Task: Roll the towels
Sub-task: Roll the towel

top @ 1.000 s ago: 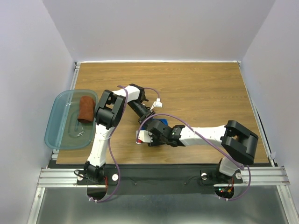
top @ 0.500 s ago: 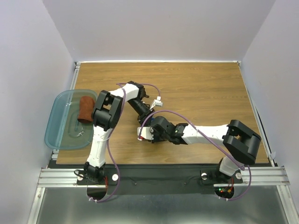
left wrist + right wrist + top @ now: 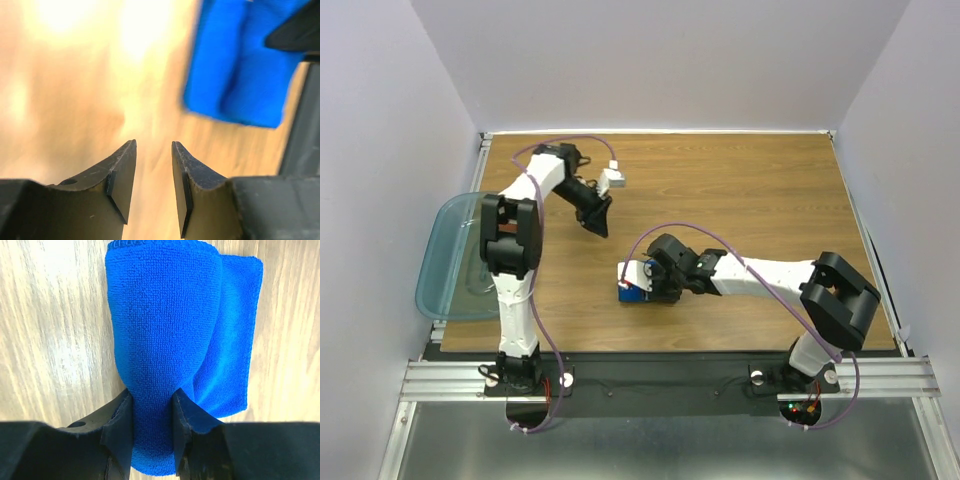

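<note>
The blue towel [image 3: 165, 315] lies on the wooden table as a loose roll with a flat flap on its right side. My right gripper [image 3: 152, 425] is shut on the near end of that roll, which bulges out between the fingers. From above, the right gripper [image 3: 645, 285] and blue towel [image 3: 629, 294] sit near the table's front centre. My left gripper [image 3: 597, 218] hangs over bare wood up and to the left, apart from the towel. Its jaws stand open in the blurred left wrist view [image 3: 153, 145], the blue towel [image 3: 240, 65] ahead to the right. The rust-brown towel is hidden.
A translucent teal bin [image 3: 445, 255] sits at the table's left edge, partly covered by my left arm's black elbow [image 3: 507, 235]. Grey walls close in the table on three sides. A metal rail [image 3: 660, 375] runs along the near edge.
The left arm has swung up and left, away from the blue towel, and now covers the brown towel in the bin. The right gripper has closed on the blue roll.
</note>
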Controlling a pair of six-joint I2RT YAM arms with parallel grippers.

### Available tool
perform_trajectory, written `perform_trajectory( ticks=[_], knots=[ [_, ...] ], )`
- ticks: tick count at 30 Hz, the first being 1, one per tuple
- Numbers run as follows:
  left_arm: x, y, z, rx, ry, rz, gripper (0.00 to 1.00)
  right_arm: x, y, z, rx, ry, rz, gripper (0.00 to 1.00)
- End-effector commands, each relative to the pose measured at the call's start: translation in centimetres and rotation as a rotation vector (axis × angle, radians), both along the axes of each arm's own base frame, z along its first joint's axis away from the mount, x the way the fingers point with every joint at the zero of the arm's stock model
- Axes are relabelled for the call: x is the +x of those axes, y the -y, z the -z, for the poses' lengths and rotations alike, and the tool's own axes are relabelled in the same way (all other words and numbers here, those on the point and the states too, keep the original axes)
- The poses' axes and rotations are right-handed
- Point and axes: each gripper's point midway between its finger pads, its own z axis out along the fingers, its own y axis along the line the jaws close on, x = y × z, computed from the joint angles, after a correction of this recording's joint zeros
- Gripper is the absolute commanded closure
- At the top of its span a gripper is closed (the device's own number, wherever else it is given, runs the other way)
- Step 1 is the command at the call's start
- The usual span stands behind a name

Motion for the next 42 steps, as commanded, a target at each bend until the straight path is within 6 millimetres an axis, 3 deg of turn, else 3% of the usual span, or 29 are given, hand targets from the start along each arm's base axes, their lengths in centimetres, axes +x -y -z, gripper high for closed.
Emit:
perform_trajectory(
  ticks=[1, 5, 9, 10, 11, 15, 17, 18, 21, 22, 26, 28, 35, 38, 42],
  knots=[
    [2.7, -1.9, -6.8, -0.071, 0.216, -0.052, 0.55, -3.4, 1.4, 1.4, -0.053, -0.239, -0.001, 0.99],
    [4.1, -3.8, -10.7, -0.131, 0.377, -0.153, 0.54, -2.9, 1.1, 0.8, -0.002, -0.383, 0.041, 0.99],
    [3.5, -5.2, -13.1, -0.106, 0.541, -0.245, 0.53, -2.9, 0.5, 0.5, 0.037, -0.524, 0.062, 0.99],
    [2.7, -5.6, -15.1, -0.098, 0.626, -0.263, 0.53, -3.1, 0.5, 0.4, 0.038, -0.558, 0.067, 0.99],
    [2.3, -5.8, -14.1, -0.094, 0.663, -0.268, 0.52, -2.9, 0.2, 0.0, 0.067, -0.598, 0.064, 0.99],
    [-1.1, -5.4, -13.8, -0.045, 0.822, -0.239, 0.49, -2.3, 0.3, 0.4, 0.101, -0.739, 0.099, 0.99],
    [-3.8, -5.3, -11.8, 0.037, 0.88, -0.154, 0.47, -1.5, 0.5, 0.5, 0.132, -0.825, 0.124, 1.0],
    [-5.4, -4.1, -11.7, 0.061, 0.936, -0.067, 0.46, -1.5, 0.7, 1.2, 0.126, -0.877, 0.141, 1.0],
    [-9.5, -2.5, -8.0, 0.083, 0.916, 0.084, 0.42, 0.0, 0.5, 0.5, 0.184, -0.959, 0.159, 0.99],
    [-10.7, -2.6, -6.7, 0.096, 0.927, 0.125, 0.41, 0.3, 0.7, 1.2, 0.191, -1.002, 0.177, 0.99],
    [-13.1, -0.8, -5.7, 0.07, 1.006, 0.227, 0.23, 1.3, 0.8, 2.1, 0.204, -1.077, 0.203, 1.0],
    [-13.7, 0.3, -4.7, 0.057, 1.064, 0.27, 0.15, 1.4, 1.0, 2.5, 0.211, -1.121, 0.21, 0.99],
    [-14.5, 4.1, -2.1, 0.033, 1.159, 0.391, 0.13, 1.6, 1.1, 4.2, 0.209, -1.2, 0.213, 0.99],
    [-13.4, 6.1, -2.3, -0.005, 1.234, 0.38, 0.13, 1.4, 1.1, 4.8, 0.204, -1.227, 0.213, 0.99],
    [-12.3, 7.1, -1.0, 0.013, 1.233, 0.377, 0.14, 1.2, 1.1, 5.5, 0.199, -1.255, 0.211, 0.99]
  ],
)
